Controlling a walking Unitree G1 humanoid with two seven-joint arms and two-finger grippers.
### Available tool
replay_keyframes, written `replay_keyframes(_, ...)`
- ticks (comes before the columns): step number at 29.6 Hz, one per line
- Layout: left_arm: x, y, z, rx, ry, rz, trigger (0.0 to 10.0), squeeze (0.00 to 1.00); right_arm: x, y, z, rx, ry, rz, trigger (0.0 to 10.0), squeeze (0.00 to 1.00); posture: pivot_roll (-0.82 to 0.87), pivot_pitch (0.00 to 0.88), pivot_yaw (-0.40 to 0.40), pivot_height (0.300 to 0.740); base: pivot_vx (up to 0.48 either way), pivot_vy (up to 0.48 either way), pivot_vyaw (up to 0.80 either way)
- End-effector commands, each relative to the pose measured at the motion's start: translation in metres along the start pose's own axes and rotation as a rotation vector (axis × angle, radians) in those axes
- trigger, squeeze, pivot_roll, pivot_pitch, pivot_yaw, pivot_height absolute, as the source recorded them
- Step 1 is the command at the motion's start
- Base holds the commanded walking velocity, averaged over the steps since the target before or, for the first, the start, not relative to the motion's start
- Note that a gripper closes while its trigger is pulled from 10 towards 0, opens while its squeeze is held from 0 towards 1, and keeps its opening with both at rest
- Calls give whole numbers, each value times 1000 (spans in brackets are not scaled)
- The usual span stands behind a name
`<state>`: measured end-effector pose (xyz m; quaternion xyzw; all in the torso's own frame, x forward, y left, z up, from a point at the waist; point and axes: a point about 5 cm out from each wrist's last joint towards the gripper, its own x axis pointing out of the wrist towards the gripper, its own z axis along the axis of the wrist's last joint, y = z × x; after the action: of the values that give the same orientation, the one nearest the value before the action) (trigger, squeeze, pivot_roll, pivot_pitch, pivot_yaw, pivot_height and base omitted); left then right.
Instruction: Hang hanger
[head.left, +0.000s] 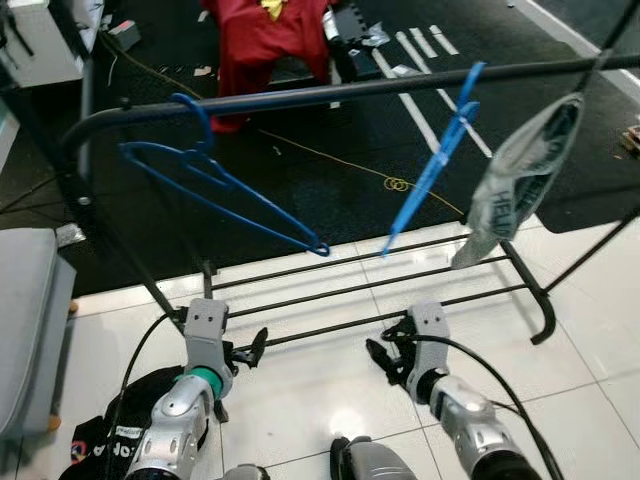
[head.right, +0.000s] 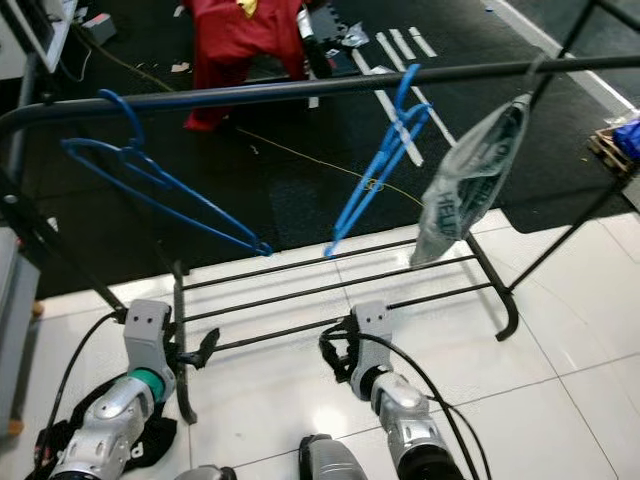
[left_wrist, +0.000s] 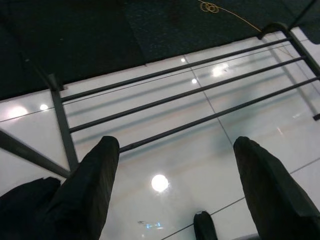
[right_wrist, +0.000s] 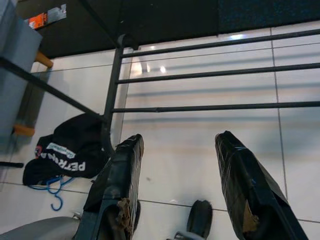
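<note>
Glossy white tile floor (head.left: 330, 400) underfoot, meeting a dark carpet (head.left: 330, 170) farther ahead. Black metal clothes rack (head.left: 300, 97) across the middle of the head view, top rail running from 9 o'clock to 3 o'clock, three thin lower bars (head.left: 370, 290) just above the tiles.

Blue plastic hanger (head.left: 215, 190) hooked over the rail toward 10 o'clock, tilted, its long arm pointing down toward centre. Second blue plastic hanger (head.left: 435, 165) hooked on the rail toward 1 o'clock, seen nearly edge-on, slanting down. Grey-and-white crumpled plastic bag (head.left: 520, 175) hanging from the rail at 3 o'clock, just beside that second hanger. Red garment (head.left: 265, 45) draped over something on the carpet at 12 o'clock. Grey cushioned seat (head.left: 30, 320) at 9 o'clock. Black shirt with white lettering (right_wrist: 65, 157) on the tiles at 7 o'clock, next to the rack's foot.

Left gripper (head.left: 245, 352) low at 7 o'clock, in front of the lower bars, black fingers (left_wrist: 95, 190) spread wide apart in the wrist view, nothing between them. Right gripper (head.left: 385, 355) low at 5 o'clock, likewise in front of the bars, fingers (right_wrist: 120, 185) spread wide, holding nothing. Both hangers well above and apart from both grippers.
</note>
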<state>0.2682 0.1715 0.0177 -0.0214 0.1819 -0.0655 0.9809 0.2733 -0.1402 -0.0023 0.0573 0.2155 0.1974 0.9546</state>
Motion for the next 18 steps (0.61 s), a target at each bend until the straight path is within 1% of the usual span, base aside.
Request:
replay_keyframes(1,-4,7,-10,-6,31,27,10000,0,0,4,-5,6,17,16,10000,0,-40,105,41,740,0,0,0)
replay_keyframes(5,-3,7,-11,3,37,33,10000,0,-1,3,-7,5,29,16,10000,0,-46,106,40,740,0,0,0)
replay_keyframes(6,-2,5,-14,0,46,30,10000,0,-2,1,-12,-2,61,-1,10000,0,-50,105,38,740,0,0,0)
replay_keyframes(7,-2,5,-14,0,46,30,10000,0,-2,1,-12,-2,61,-1,10000,0,-50,105,38,740,0,0,0)
replay_keyframes(9,-1,1,-23,7,78,23,10000,0,-5,-4,-23,12,118,-63,10000,0,-53,104,37,740,0,0,0)
replay_keyframes(10,-1,1,-23,7,78,23,10000,0,-5,-4,-23,12,118,-63,10000,0,-53,104,37,740,0,0,0)
replay_keyframes(12,-3,4,-35,6,128,65,10000,0,-8,-7,-32,45,139,-120,10000,0,-60,105,40,740,0,0,0)
replay_keyframes(18,-7,6,-42,9,142,105,10000,0,-11,-7,-37,55,145,-141,10000,0,-61,116,26,740,0,0,0)
